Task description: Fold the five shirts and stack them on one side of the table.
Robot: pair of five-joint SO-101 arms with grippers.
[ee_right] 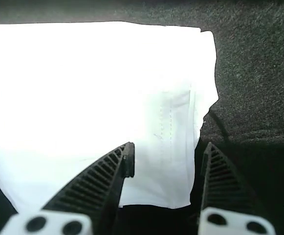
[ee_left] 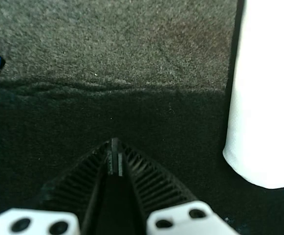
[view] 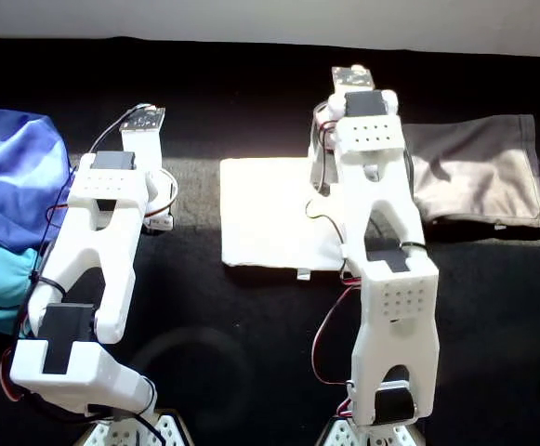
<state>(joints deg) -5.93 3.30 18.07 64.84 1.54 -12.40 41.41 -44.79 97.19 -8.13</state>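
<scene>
On a table [view: 493, 316] covered in black cloth, two white robot arms stand side by side, their bases at the near edge, both stretching toward the far side.

Four shirts can be counted by colour. One white shirt [view: 270, 214] lies folded into a neat rectangle in the middle of the table. One grey shirt [view: 479, 172] lies folded flat at the far right, well apart from the white one. At the left edge is a loose heap: a dark blue shirt [view: 14, 177] on the far side and a teal shirt [view: 0, 288] on the near side. Whether the heap hides more cannot be told.

The left gripper [ee_left: 114, 152] has its two ribbed black fingers pressed together with nothing between them. It hangs over bare black cloth between the heap and the white shirt.

The right gripper [ee_right: 168, 154] is spread wide and holds nothing. It straddles the right edge of the white shirt: one finger is over white fabric beside a stitched seam, the other over black cloth. Whether it touches the fabric cannot be told.

A small white tab [view: 303, 274] sticks out from the white shirt's near edge; any print on it is too small to tell.
</scene>
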